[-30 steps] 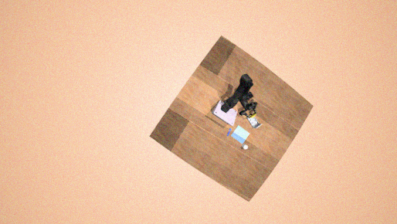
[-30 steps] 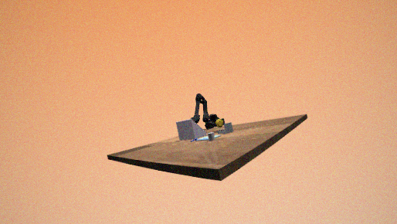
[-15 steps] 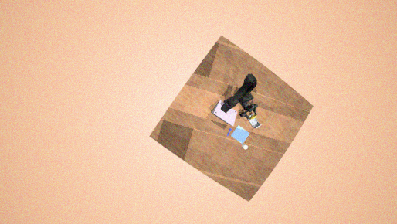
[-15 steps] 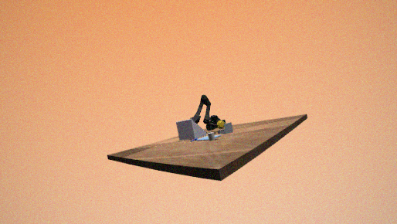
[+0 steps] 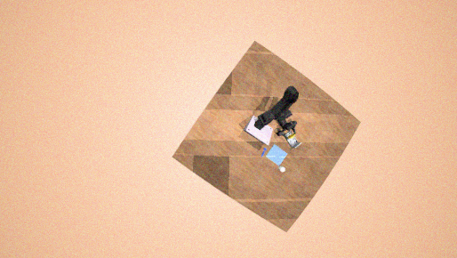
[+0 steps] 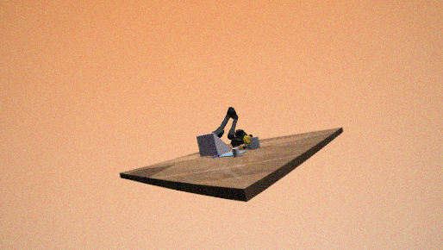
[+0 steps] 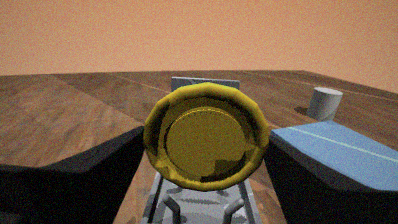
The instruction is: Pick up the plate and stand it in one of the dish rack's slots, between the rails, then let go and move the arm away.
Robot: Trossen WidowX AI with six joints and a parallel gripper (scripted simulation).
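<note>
"So, where is the plate?"

"The yellow plate (image 5: 292, 134) (image 6: 247, 139) (image 7: 205, 142) is slightly right of centre in the top view. In the wrist view it stands on edge mid-frame, its round face towards the viewer, over the grey dish rack (image 5: 294, 144) (image 6: 254, 143) (image 7: 205, 201). Whether its lower rim is in a slot cannot be told."

"And the tool?"

"The black tool (image 5: 287, 132) (image 6: 244, 139) (image 7: 205, 136) is wide open but closed on the plate, one finger at the left rim, the other at the right."

"How would it handle?"

"Probably light and stiff, with a smooth rim that could slip or pivot. Its material cannot be told, so treating it as breakable seems wise. That grip across opposite sides looks sound: the bottom is free to enter between the rails."

"Anything nearby?"

"A blue square (image 5: 276, 155) (image 7: 344, 155) lies at the wrist view's right, a pale cylinder (image 5: 282, 169) (image 6: 235, 152) (image 7: 326, 103) beyond it. The next move probably calls for straight, gentle lowering; tilting could catch a rail."
</note>
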